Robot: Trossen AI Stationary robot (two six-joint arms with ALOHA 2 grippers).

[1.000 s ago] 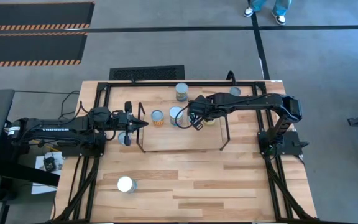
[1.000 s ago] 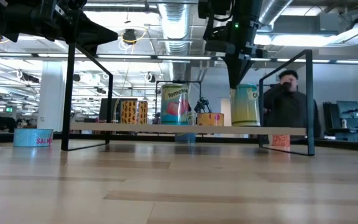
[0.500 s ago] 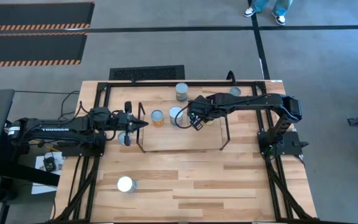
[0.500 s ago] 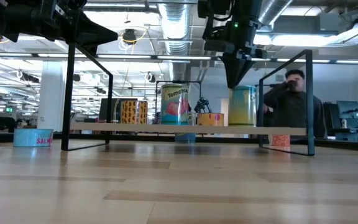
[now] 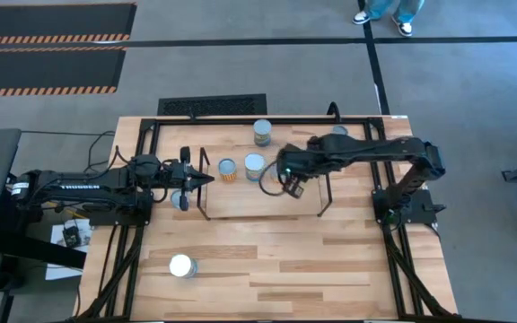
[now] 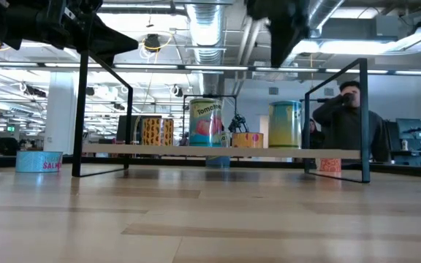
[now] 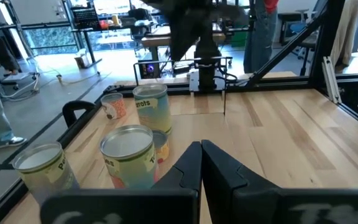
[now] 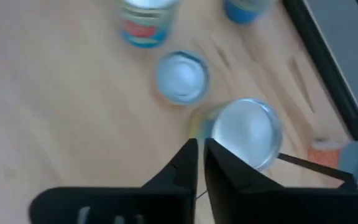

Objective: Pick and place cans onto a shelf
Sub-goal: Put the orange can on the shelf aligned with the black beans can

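- R pincer (image 5: 292, 185): fingers pressed together, empty, hanging high over the shelf's (image 5: 258, 201) right half. In the low view it is well above the green-label can (image 6: 285, 124) and apart from it.
- Green-label can upright on the shelf's right end. Tomato can (image 6: 206, 122), small orange tin (image 6: 247, 139) and orange-patterned can (image 6: 156, 131) are also upright on the shelf, toward its middle and left.
- L pincer (image 5: 197, 180): fingers pressed together, empty, waiting at the shelf's left end and pointing along the shelf.
- Off the shelf, on the counter (image 5: 330, 260):
  - grey-top can (image 5: 263, 132), behind the shelf near the counter's far edge;
  - another can (image 5: 337, 132), near the far-right corner;
  - salmon tin (image 6: 39, 161), by the shelf's left end;
  - white-top can (image 5: 182, 266), alone toward the near-left corner.
- Key relation, as a judgement: both far-edge cans lie beyond the shelf from the R pincer, on its side, so R arm is the nearer one. Both stand upright, long axis vertical, so likely a reach over the back of the shelf and a side grip.
- Near-left white-top can and salmon tin sit closer to the L arm.
- Either pincer needs spreading before any grab.
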